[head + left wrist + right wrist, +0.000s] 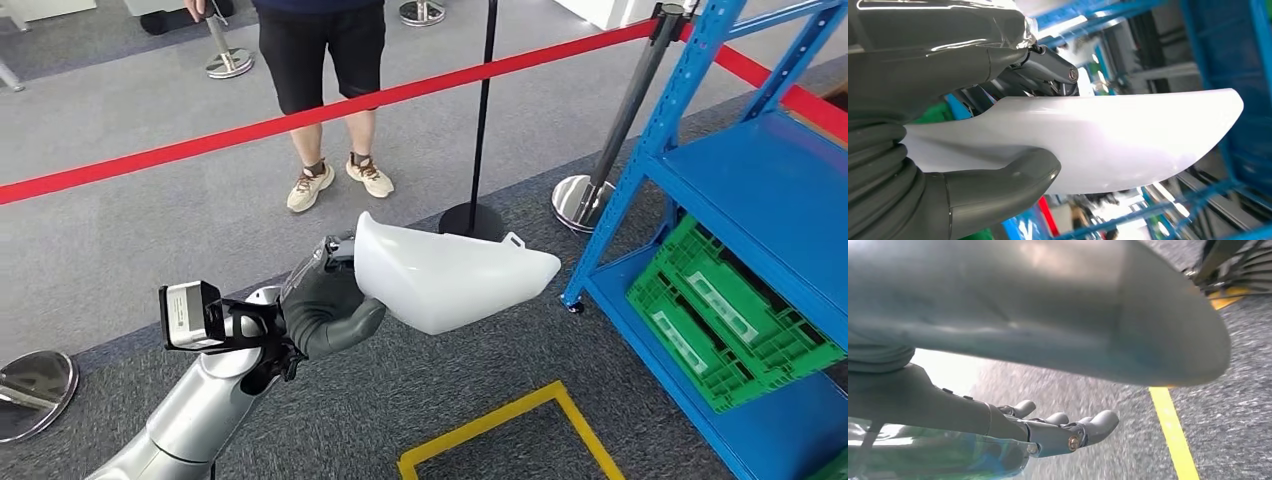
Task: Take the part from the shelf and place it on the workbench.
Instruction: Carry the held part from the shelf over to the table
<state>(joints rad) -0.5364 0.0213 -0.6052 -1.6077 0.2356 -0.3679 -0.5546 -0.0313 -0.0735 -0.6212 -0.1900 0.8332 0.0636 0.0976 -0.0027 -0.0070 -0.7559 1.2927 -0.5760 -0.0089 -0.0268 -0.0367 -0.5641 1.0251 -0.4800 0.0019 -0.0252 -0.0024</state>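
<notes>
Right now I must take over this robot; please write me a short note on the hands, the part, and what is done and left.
Left hand: holds the white part by one end, out in the air over the grey carpet.
Right hand: holds nothing, fingers stretched out, hanging over the floor near a yellow line.
Blue shelf: to the robot's right, green crates on its lower level.
Done: part is off the shelf.
Left: carry it to the workbench and set it down.

The head view is looking forward and down from high on the robot, taking in the left hand [325, 312], the white part [450, 275] and the blue shelf [760, 190]. The left wrist view is sitting very close behind this hand, sharing the part and shelf. The right wrist view is facing the grey floor [1248, 405] from close behind the right hand [1058, 432].
</notes>
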